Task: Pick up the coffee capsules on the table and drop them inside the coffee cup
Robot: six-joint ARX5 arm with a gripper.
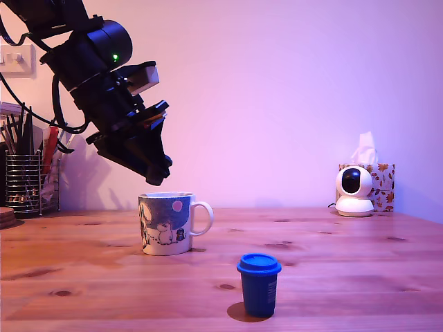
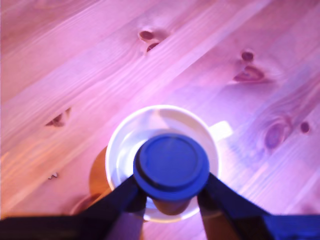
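Observation:
The white coffee cup (image 1: pixel 166 225), with a cartoon picture and a loop handle, stands on the wooden table (image 1: pixel 332 242). My gripper (image 1: pixel 158 176) hangs tilted just above its rim. In the wrist view the gripper (image 2: pixel 171 199) is shut on a coffee capsule (image 2: pixel 171 166). This capsule has a blue-looking lid and a brownish body, and it is held right over the cup's open mouth (image 2: pixel 125 135). The held capsule is hidden in the exterior view. A blue coffee capsule (image 1: pixel 259 285) stands upright near the table's front edge, to the exterior view's right of the cup.
A white dome camera (image 1: pixel 354 191) and a patterned tissue box (image 1: pixel 379 181) stand at the back on the exterior view's right. A wire holder with utensils (image 1: pixel 24 181) is at the back left, under a wall switch (image 1: pixel 17 59).

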